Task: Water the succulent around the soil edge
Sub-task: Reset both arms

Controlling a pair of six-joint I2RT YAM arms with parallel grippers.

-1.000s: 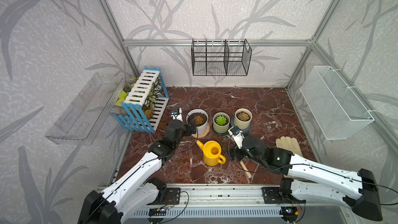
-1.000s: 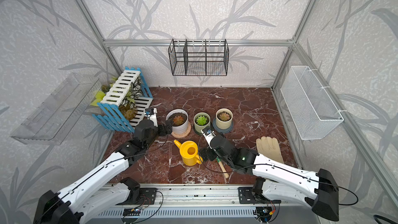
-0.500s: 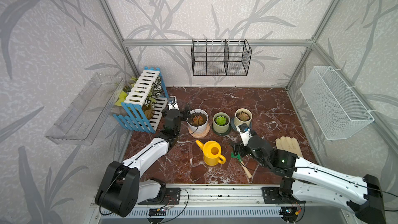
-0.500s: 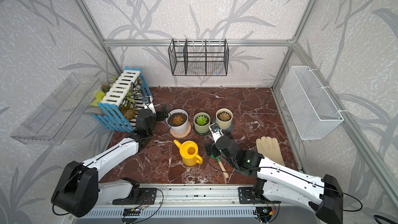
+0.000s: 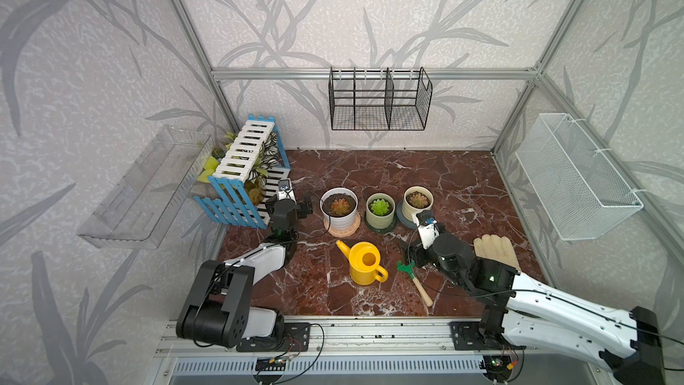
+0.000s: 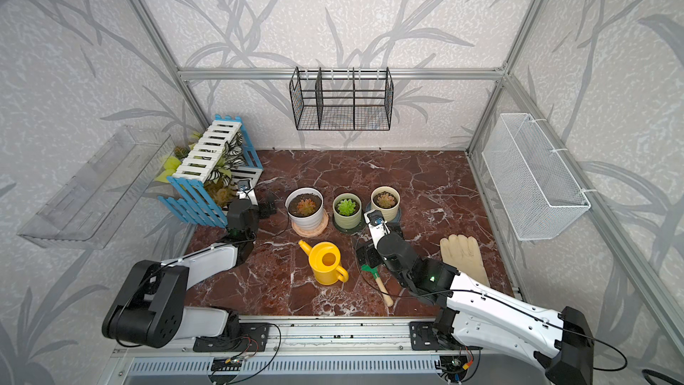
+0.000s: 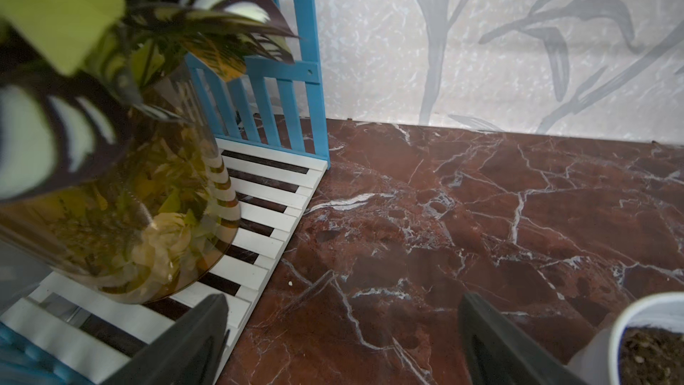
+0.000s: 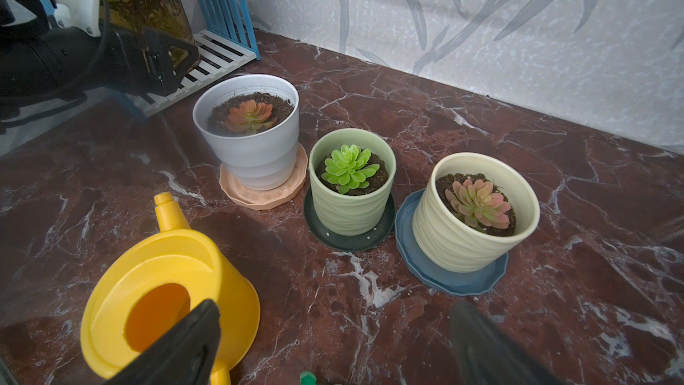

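A yellow watering can (image 5: 364, 262) (image 8: 166, 290) stands upright on the marble floor, untouched. Behind it three potted succulents stand in a row. An orange one grows in a white pot (image 5: 338, 207), a green one in a green pot (image 5: 380, 208), and a pink one in a cream pot (image 5: 417, 200). My right gripper (image 5: 409, 253) (image 8: 333, 309) hovers open just right of the can, with nothing between its fingers. My left gripper (image 5: 305, 206) (image 7: 340, 301) is open and empty, low between the white pot and the blue crate.
A blue and white slatted crate (image 5: 248, 175) with leafy plants fills the left rear corner. A green hand rake (image 5: 416, 279) lies right of the can, and a beige glove (image 5: 494, 251) further right. A black wire basket (image 5: 379, 103), a white mesh basket (image 5: 577, 175) and a clear tray (image 5: 144, 187) hang on the walls.
The left arm has folded back and its gripper has shifted towards the crate. The right gripper has drifted slightly right, away from the can. Both stayed open.
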